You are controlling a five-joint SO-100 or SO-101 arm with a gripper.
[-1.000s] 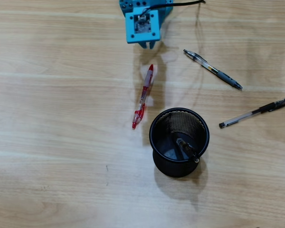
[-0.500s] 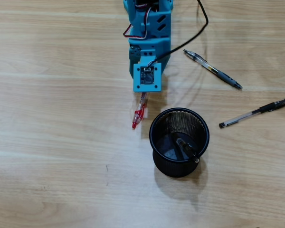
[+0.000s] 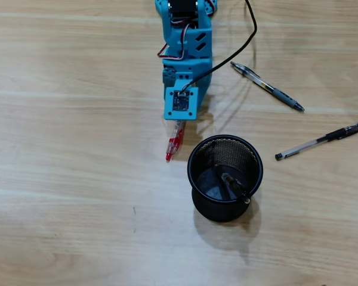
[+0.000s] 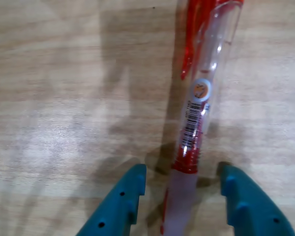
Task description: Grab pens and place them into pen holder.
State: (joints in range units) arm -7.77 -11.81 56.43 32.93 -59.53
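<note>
Since half a second ago, the blue plastic arm (image 3: 183, 65) has crept slightly further down over the red and clear pen (image 3: 174, 145), covering a little more of its barrel; nothing else on the bench (image 3: 71, 179) has shifted.

Pale wood-grain laminate with a soft sheen makes up the bench surface. The pen holder (image 3: 225, 178) is a round cup of fine black wire mesh with a solid rim, standing upright just right of the red pen's exposed end in the overhead view. A black pen (image 3: 235, 186) leans inside it, tip against the rim. Two slim pens lie apart on the right: a clear one with a grey grip (image 3: 267, 87) near the arm's black cable (image 3: 227, 56), and a clear one with a black cap (image 3: 320, 141) further right.

From overhead, only the red clip end of the pen pokes out below the arm's square camera plate (image 3: 181, 102); the end effector is hidden beneath. The wrist view fills that in: the end effector (image 4: 179, 184) stands open, its two matte teal fingers (image 4: 123, 204) straddling the pen (image 4: 199, 105) low to the wood, with a gap on both sides. There the pen shows a glossy transparent barrel with a barcode sticker, a round label, a red inner band, a frosted grip section and a translucent red clip.
</note>
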